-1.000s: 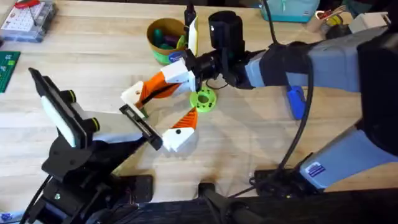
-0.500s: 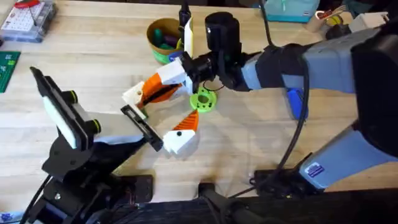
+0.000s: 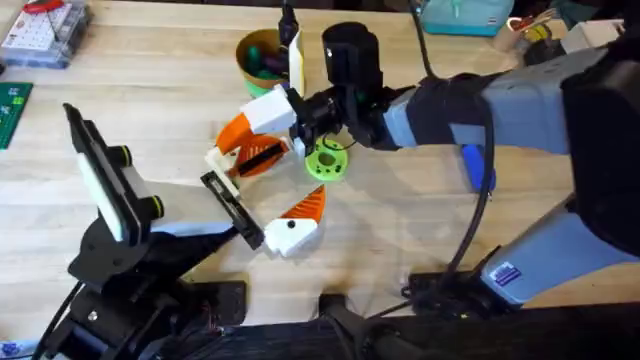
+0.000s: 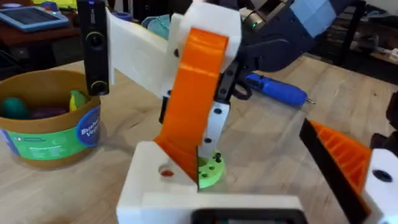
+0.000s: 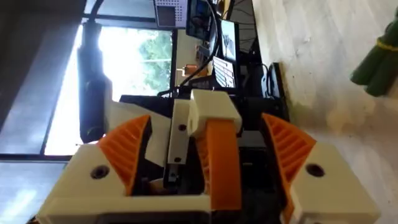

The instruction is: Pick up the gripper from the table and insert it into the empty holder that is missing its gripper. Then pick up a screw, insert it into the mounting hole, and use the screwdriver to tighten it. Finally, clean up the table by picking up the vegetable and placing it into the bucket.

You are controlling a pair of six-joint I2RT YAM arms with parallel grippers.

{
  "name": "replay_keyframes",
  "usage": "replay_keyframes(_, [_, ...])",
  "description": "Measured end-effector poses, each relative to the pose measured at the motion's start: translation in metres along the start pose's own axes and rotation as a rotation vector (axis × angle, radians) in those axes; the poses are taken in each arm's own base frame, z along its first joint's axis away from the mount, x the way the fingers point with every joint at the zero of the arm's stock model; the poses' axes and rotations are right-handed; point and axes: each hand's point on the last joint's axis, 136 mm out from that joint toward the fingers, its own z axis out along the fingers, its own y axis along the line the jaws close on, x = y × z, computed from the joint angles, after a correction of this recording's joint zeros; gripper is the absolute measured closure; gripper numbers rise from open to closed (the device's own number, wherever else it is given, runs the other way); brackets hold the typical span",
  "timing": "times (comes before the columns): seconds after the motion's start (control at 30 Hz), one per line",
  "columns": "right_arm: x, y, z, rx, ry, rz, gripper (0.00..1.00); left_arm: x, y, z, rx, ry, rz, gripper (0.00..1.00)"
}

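While the right arm reaches across the table [image 3: 150, 90], its gripper [image 5: 205, 127] hangs with the fingers [image 5: 124, 152] spread. A white-and-orange piece [image 5: 214, 155] stands between the ribbed orange pads with dark gaps on both sides. From where I stand I can't say if that piece is the loose gripper or part of the other arm, so I can't place the loose gripper for certain. The left gripper [image 3: 282, 188] faces it from close by and is also spread wide, nothing pinched, with one orange-padded finger [image 4: 348, 158] well off to the side. A green disc [image 3: 326, 161] with small holes lies on the wood between the two grippers, just beside the right one. The bucket [image 3: 252, 82] sits just beyond the right gripper with vegetables [image 4: 13, 107] inside. Its green band carries a blue patch with white script that seems to start "Bushe", and the rest is too small to read. A blue screwdriver [image 4: 277, 90] lies on the table behind the right gripper, alongside that arm. Green stalks [image 5: 379, 62] lie on the planks off to one side of it. A small blue label [image 3: 505, 272] near the right arm's base is unreadable.
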Motion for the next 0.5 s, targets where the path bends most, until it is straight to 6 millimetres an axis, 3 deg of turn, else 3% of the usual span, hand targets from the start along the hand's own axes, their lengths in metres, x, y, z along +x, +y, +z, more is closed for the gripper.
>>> replay_keyframes(0.23, [-0.013,-0.002,-0.022,0.006,-0.061,0.003,0.012,0.0,-0.001,0.0,0.004,0.0,0.0,0.014])
replay_keyframes(0.5, [-0.043,-0.009,-0.088,0.027,-0.237,0.013,0.012,0.0,-0.001,0.0,0.005,0.0,0.0,0.014])
